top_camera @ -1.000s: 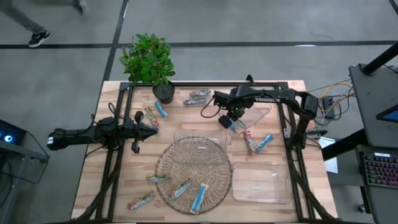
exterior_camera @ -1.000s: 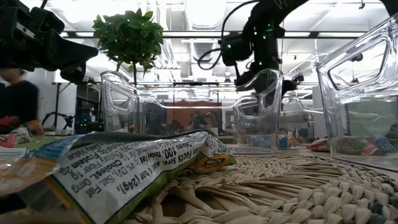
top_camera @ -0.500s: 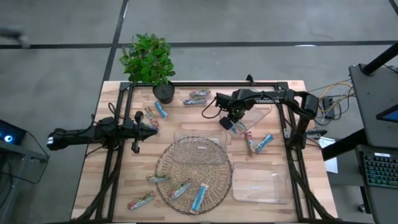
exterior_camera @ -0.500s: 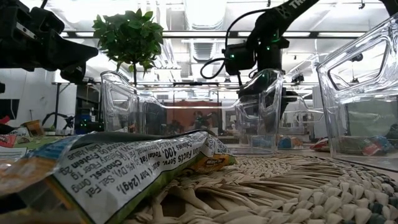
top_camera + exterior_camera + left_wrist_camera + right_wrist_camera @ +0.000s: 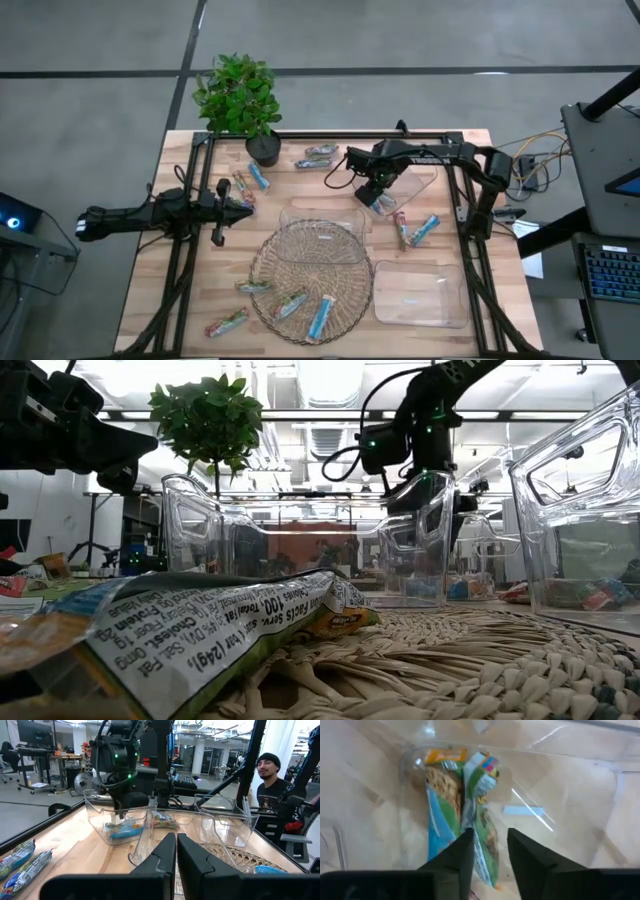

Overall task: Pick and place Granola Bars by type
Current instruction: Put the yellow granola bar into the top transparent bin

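Granola Bars (image 5: 462,820): two lie in the clear tray (image 5: 420,185) near the table's far edge, under the right gripper (image 5: 377,196), fingers slightly parted and holding nothing. Left gripper (image 5: 243,203) waits, fingers pressed together. Most bars remain unsorted on the table (image 5: 180,300) and wicker mat (image 5: 265,265).

My right arm reaches in from the right side toward the far middle of the counter, wrist bent down. Its right claw (image 5: 376,196) points downward there, and in the wrist view I see its two fingers (image 5: 451,857) standing a little apart with nothing clamped between them. My left arm lies stretched low along the left side, its left claw (image 5: 243,203) pressed fully together, fingers (image 5: 162,854) touching.
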Tool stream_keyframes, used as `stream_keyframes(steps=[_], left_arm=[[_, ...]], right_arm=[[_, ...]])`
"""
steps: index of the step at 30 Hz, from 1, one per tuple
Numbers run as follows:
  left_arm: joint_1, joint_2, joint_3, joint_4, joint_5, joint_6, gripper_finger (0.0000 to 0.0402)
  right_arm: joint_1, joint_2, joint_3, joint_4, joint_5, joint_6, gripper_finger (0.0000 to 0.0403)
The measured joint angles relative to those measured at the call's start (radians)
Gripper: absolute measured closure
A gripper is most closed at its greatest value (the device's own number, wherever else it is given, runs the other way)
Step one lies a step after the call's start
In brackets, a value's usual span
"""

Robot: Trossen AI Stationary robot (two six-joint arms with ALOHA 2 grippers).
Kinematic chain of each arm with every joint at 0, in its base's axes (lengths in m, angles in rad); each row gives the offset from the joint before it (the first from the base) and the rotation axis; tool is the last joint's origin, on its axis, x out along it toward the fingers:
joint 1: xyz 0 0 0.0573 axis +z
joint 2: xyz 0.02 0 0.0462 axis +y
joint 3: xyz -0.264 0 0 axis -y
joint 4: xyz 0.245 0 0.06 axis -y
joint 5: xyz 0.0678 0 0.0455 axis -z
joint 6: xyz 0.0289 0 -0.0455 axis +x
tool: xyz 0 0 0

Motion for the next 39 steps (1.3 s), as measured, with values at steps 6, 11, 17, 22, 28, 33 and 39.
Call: stream_keyframes(steps=[6,11,17,22,28,33,39], left_arm=[[0.000,0.000,0.000,0.000,0.000,0.000,0.0402],[0.000,0.000,0.000,0.000,0.000,0.000,0.0402],[0.000,0.000,0.000,0.000,0.000,0.000,0.0402],[0.000,0.000,0.000,0.000,0.000,0.000,0.0402],[0.000,0.000,0.000,0.000,0.000,0.000,0.0402],[0.000,0.000,0.000,0.000,0.000,0.000,0.0402],[0.000,0.000,0.000,0.000,0.000,0.000,0.0402]], right_arm=[[0.002,-0.029,0.064,-0.065,0.000,-0.023,0.0241],[0.019,-0.076,0.127,-0.081,0.027,-0.067,0.0220],[0.047,-0.107,0.219,-0.104,0.026,-0.130,0.0204],[0.071,-0.132,0.277,-0.104,0.025,-0.186,0.0194],[0.115,-0.138,0.350,-0.101,-0.029,-0.302,0.0191],[0.182,-0.137,0.420,-0.083,-0.084,-0.420,0.0191],[0.293,-0.136,0.455,0.018,-0.085,-0.498,0.0192]])
